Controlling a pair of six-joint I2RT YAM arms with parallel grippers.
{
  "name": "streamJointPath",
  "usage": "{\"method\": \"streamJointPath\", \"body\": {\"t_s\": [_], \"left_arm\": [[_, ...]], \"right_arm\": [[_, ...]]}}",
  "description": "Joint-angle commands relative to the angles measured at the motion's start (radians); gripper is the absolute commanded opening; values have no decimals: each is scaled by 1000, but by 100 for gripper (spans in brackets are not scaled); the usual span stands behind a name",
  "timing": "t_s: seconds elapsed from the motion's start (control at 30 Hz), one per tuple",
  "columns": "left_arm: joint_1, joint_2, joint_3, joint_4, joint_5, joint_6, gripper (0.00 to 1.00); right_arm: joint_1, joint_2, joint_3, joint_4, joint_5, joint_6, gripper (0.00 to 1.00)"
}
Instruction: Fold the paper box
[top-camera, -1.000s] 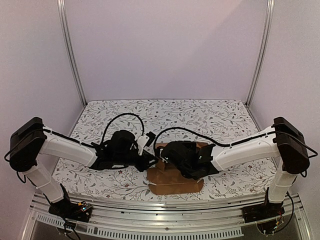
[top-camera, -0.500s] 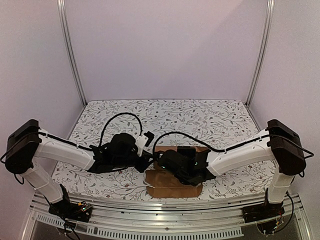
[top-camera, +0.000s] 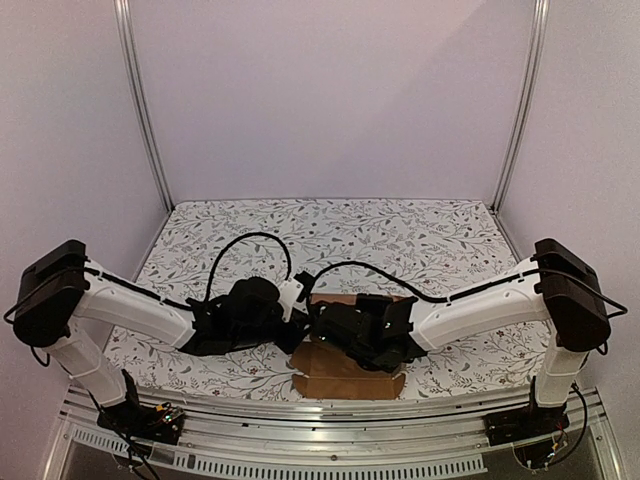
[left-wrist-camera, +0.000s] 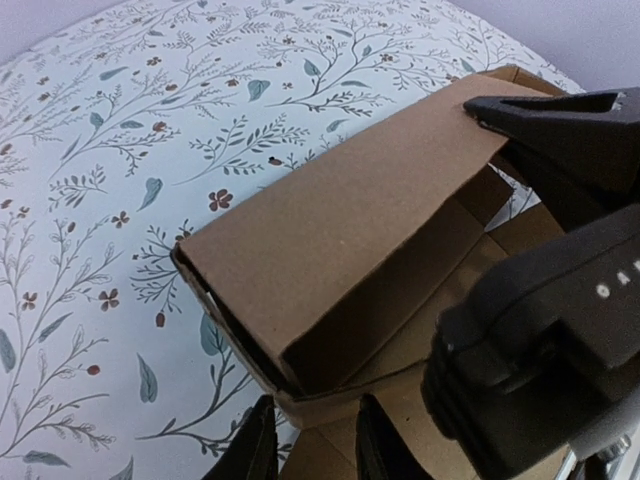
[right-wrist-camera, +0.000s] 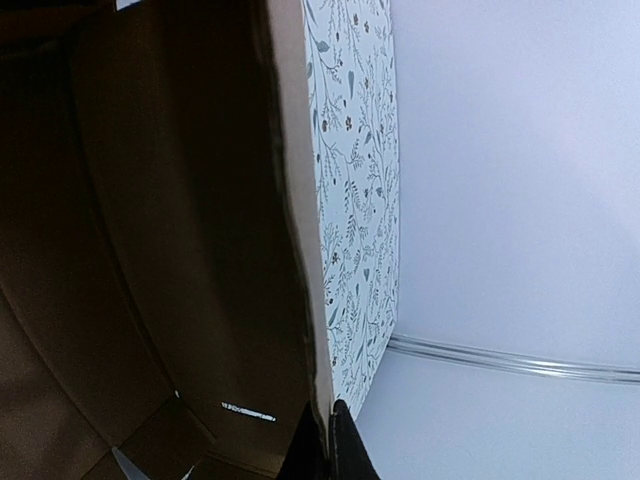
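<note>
The paper box (top-camera: 345, 378) is brown cardboard, lying partly folded near the table's front edge between both arms. In the left wrist view one long panel of the paper box (left-wrist-camera: 340, 230) stands up and leans over the flat base. My left gripper (left-wrist-camera: 315, 445) straddles the box's near corner, with cardboard filling the gap between its fingers. My right gripper (left-wrist-camera: 482, 110) pinches the far end of that raised panel. In the right wrist view my right gripper (right-wrist-camera: 330, 418) is shut on the thin top edge of the paper box (right-wrist-camera: 180, 220). From above, my left gripper (top-camera: 290, 330) and right gripper (top-camera: 322, 325) almost meet over the box.
The table wears a white cloth with a floral print (top-camera: 400, 230). Plain pale walls close it in at the back and sides, with metal posts (top-camera: 140, 100) in the back corners. A metal rail (top-camera: 330, 425) runs along the front edge between the arm bases.
My right gripper has barely moved. My left gripper has barely moved either.
</note>
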Motion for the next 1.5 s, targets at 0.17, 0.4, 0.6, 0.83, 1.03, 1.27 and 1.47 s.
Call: {"method": "streamJointPath", "body": {"t_s": [0.17, 0.4, 0.6, 0.83, 1.03, 1.27, 1.47], "left_arm": [[-48, 59, 15, 41, -71, -11, 27], [-63, 68, -6, 92, -176, -23, 27], [-83, 97, -14, 162, -194, -21, 27], [-101, 159, -17, 224, -250, -19, 29], [-104, 178, -13, 239, -272, -16, 16], [-106, 186, 4, 231, -266, -6, 0], [-106, 187, 16, 225, -265, 8, 0]], "right_arm": [[22, 24, 37, -81, 12, 92, 0], [36, 29, 43, -124, 12, 149, 0], [49, 40, 53, -173, 10, 211, 0], [56, 31, 59, -216, 2, 272, 0], [62, 30, 61, -247, -2, 311, 0], [63, 39, 116, -307, -13, 371, 0], [62, 32, 176, -350, -72, 423, 10]]}}
